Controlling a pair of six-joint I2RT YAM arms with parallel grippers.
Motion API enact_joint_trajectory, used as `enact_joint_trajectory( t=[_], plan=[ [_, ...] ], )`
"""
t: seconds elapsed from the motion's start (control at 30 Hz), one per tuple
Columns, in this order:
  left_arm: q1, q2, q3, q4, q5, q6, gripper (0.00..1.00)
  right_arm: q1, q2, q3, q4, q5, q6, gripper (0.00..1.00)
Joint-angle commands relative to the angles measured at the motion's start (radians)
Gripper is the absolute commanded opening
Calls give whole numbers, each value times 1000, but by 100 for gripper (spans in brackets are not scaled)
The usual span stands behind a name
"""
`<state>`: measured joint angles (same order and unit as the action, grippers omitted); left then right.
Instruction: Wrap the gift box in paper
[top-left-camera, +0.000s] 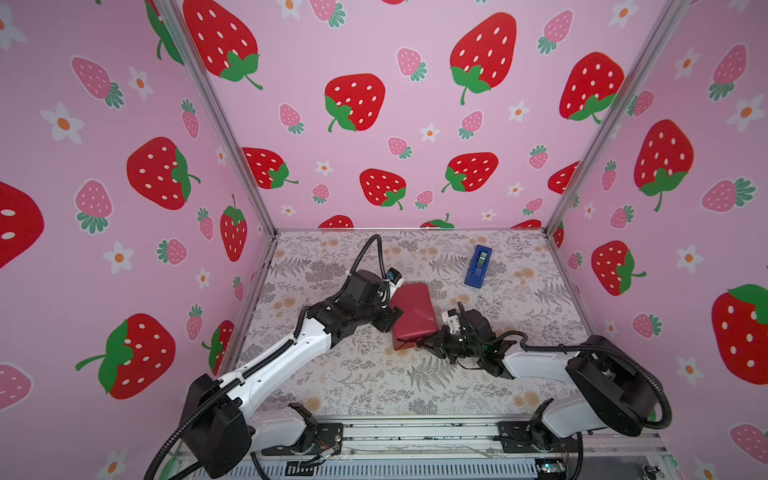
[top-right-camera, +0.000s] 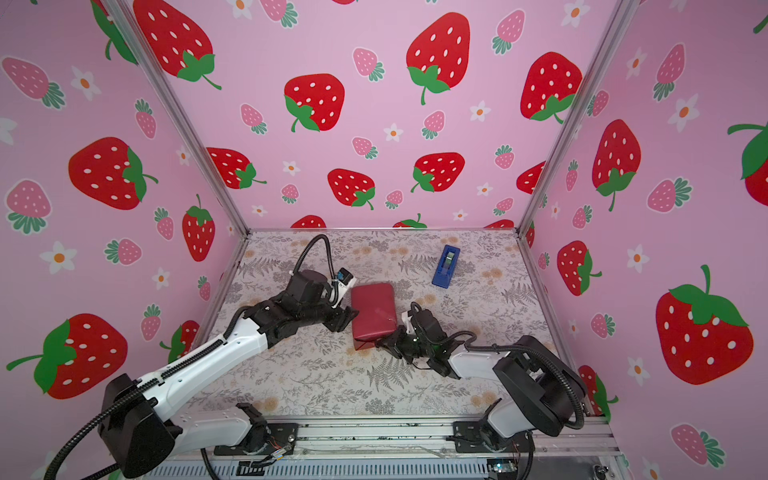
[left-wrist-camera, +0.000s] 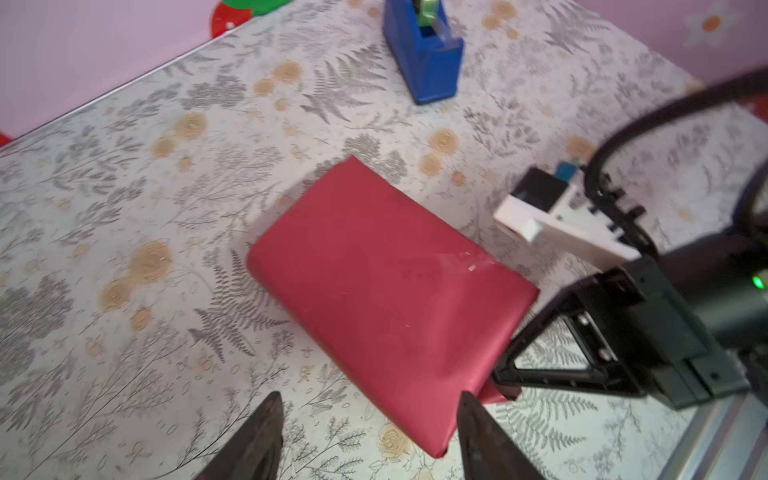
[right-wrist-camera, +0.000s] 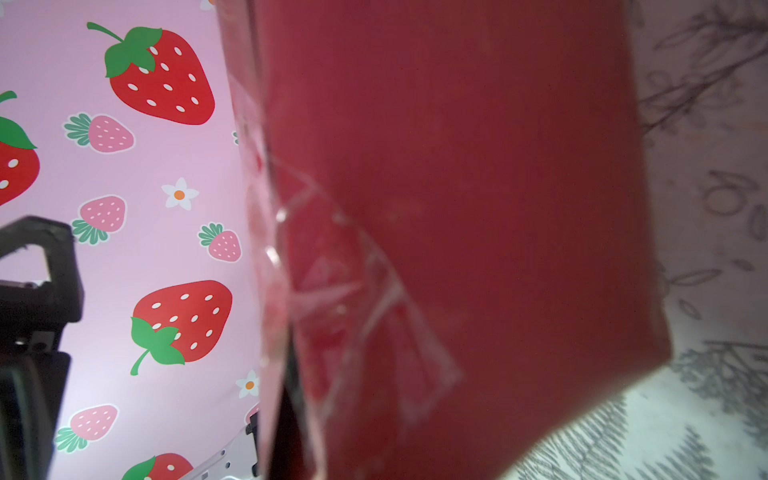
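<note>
I am working in a robot test booth, a lab setup. Three walls (top-left-camera: 374, 124) of strawberry-print sheet stand between bare metal posts (top-left-camera: 218, 116) around a small table (top-left-camera: 374, 382) covered in fern-pattern paper. Along its front edge a metal rail (top-left-camera: 415, 432) carries the left arm (top-left-camera: 282, 357) and the right arm (top-left-camera: 536, 365), with loose wires (top-left-camera: 320, 455) showing.

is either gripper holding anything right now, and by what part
The right gripper pinches the paper at its loose near-end flap; the left gripper is open, holding nothing.
</note>
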<state>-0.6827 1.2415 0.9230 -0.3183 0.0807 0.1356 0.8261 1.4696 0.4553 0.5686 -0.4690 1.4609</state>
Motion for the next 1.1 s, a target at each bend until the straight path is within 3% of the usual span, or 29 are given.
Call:
enact_joint_trajectory(
  t=[0.0,0.13,0.37,0.73,1.07],
  plan=[
    [-87,-55,-137,188,8,275,76,-2,-31,-10,33,9,3,0],
    [-113,-89,-271,334,-16,426,86,-2,-40,-14,30,8,3,0],
    [-115,-28,-359,565,-114,539,89,-2,-46,-20,34,10,6,0],
    [-117,84,-328,524,-17,659,90,-1,-42,-14,34,9,7,0],
    [-121,160,-341,598,-66,666,90,0,-35,-5,33,2,7,0]
  ],
)
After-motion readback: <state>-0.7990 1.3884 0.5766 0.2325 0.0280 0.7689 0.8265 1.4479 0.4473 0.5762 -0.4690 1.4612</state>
